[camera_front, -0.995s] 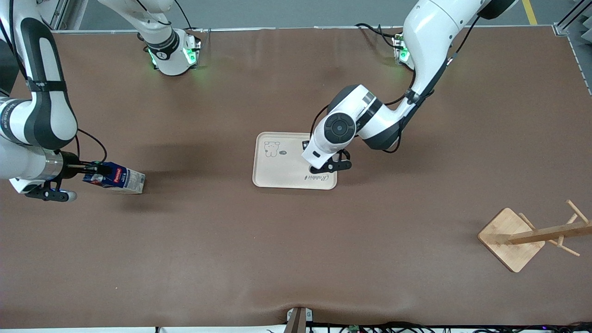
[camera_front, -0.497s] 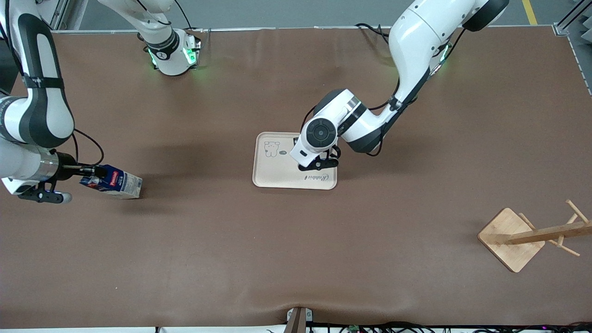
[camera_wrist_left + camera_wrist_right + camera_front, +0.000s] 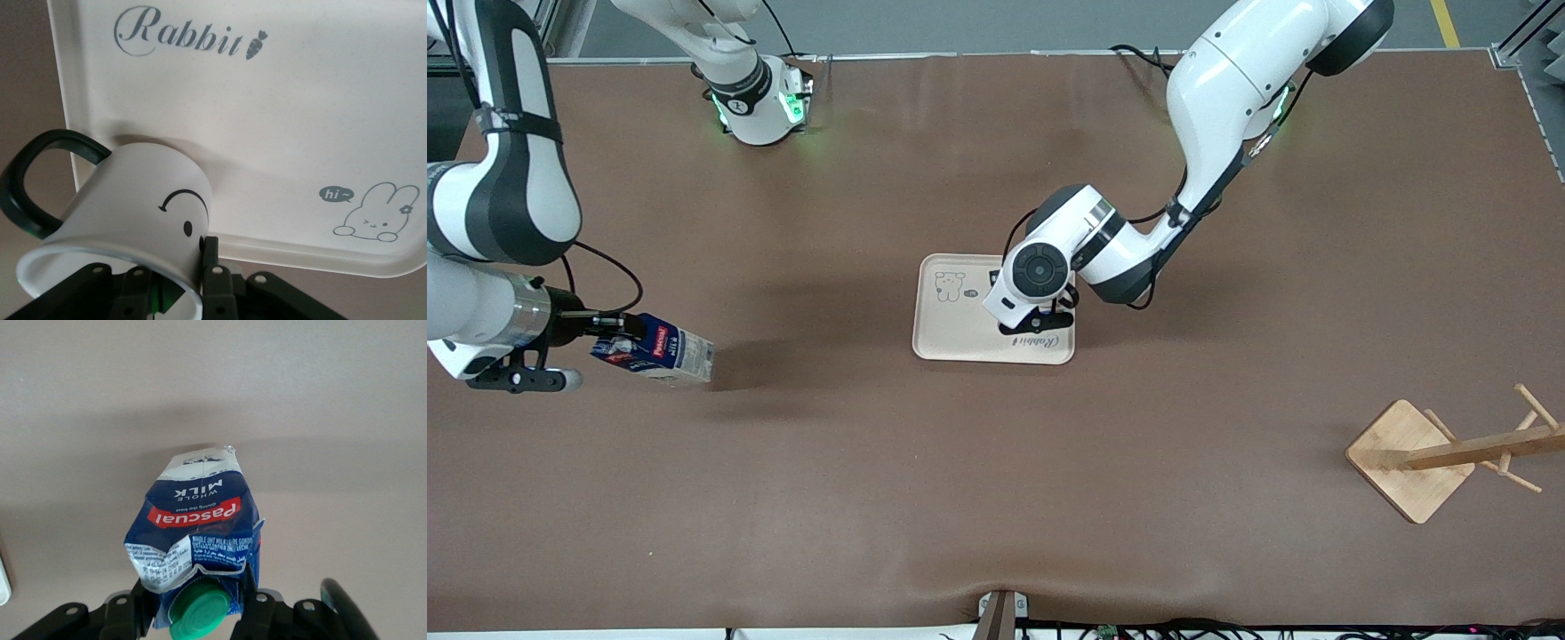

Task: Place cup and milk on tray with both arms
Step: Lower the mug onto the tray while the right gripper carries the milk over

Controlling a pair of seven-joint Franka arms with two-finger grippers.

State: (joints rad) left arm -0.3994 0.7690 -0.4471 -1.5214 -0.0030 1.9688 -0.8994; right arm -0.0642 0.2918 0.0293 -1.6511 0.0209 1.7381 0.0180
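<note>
Brown table point(image 3: 996, 498) carries the scene, and both arms have shifted over the last second. At centre of the front view the left arm, reaching down from its base at upper right, has drawn its wrist inward from the tray's edge to a spot over the tray point(image 3: 951, 333). Its left gripper point(image 3: 190, 280) is clamped on the rim of the cup point(image 3: 140, 213), one finger inside and one outside. The wrist view shows the cup tilted, handle out past the tray's edge, its base low over the cream surface; contact cannot be confirmed. Judgement: set-down of the cup is close, and the tilt needs correcting before release or the cup may tip. At mid left of the front view, the right gripper point(image 3: 609, 333) has closed on the cap end of the milk point(image 3: 660, 348). The carton now hangs tilted, whitish end lowest and apparently raised off the table, slightly nearer the tray than before. Judgement: the milk is secured, but its carry to the tray has barely begun. At lower right, a wooden rack point(image 3: 1440, 453) is unchanged and well apart.
</note>
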